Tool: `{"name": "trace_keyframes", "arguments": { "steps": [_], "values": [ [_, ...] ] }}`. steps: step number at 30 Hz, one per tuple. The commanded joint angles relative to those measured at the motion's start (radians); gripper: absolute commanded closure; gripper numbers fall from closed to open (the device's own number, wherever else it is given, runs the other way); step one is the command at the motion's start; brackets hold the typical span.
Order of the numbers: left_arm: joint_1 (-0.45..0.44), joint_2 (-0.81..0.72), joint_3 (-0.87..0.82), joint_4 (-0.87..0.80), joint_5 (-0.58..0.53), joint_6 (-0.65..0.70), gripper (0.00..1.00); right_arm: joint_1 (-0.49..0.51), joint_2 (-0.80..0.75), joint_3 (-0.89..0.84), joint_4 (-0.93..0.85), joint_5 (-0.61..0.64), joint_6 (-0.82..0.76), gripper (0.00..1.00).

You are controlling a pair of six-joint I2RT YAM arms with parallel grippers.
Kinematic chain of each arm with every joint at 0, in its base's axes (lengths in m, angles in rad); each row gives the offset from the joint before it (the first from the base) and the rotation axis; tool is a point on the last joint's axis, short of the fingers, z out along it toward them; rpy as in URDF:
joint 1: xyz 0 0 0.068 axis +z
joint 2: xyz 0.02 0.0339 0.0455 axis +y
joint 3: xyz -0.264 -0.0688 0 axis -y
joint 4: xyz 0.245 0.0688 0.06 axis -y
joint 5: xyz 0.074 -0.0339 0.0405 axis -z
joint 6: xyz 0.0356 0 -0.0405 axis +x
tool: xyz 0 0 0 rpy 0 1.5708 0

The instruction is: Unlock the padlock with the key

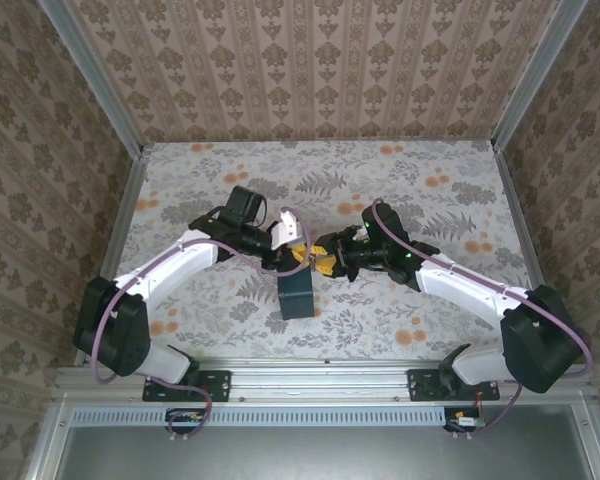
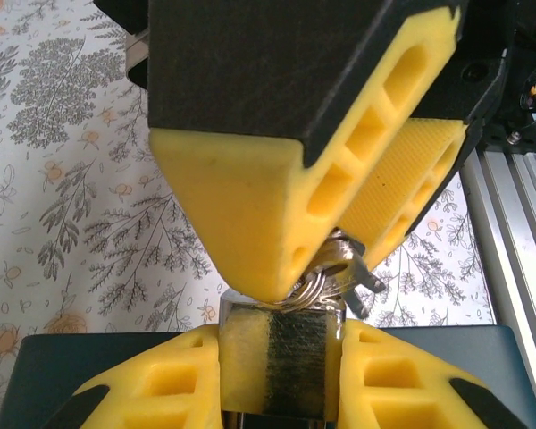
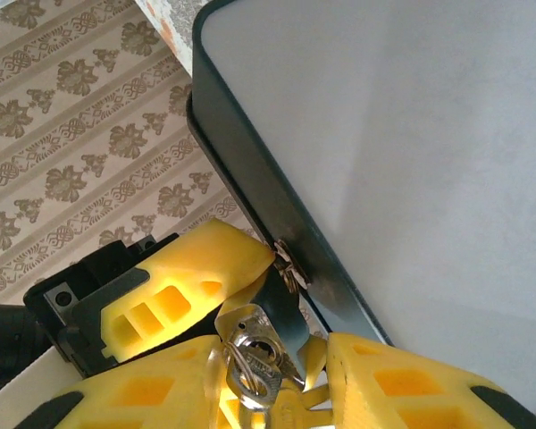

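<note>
Left wrist, left fingers [image 2: 152,393] clamp padlock [image 2: 277,357], right fingers [image 3: 411,393] parted

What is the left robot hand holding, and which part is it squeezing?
The left gripper holds the padlock, clamped on the two opposite sides of the lock's body.

no legible text, labels or numbers

The padlock [image 2: 281,353] is silvery, the tin [image 1: 298,297] dark blue, the table [image 1: 430,185] grey-floral.
</note>
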Motion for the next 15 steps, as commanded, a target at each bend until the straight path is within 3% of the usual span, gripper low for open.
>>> {"name": "trace_keyframes", "arguments": {
  "steps": [1, 15],
  "values": [
    [-0.004, 0.002, 0.027, 0.058, 0.08, -0.016, 1.0, 0.005, -0.042, 0.019, -0.092, 0.035, 0.041, 0.62],
    [-0.024, 0.026, 0.043, 0.055, 0.062, -0.019, 1.0, 0.039, -0.015, -0.008, 0.109, 0.025, 0.153, 0.6]
  ]
}}
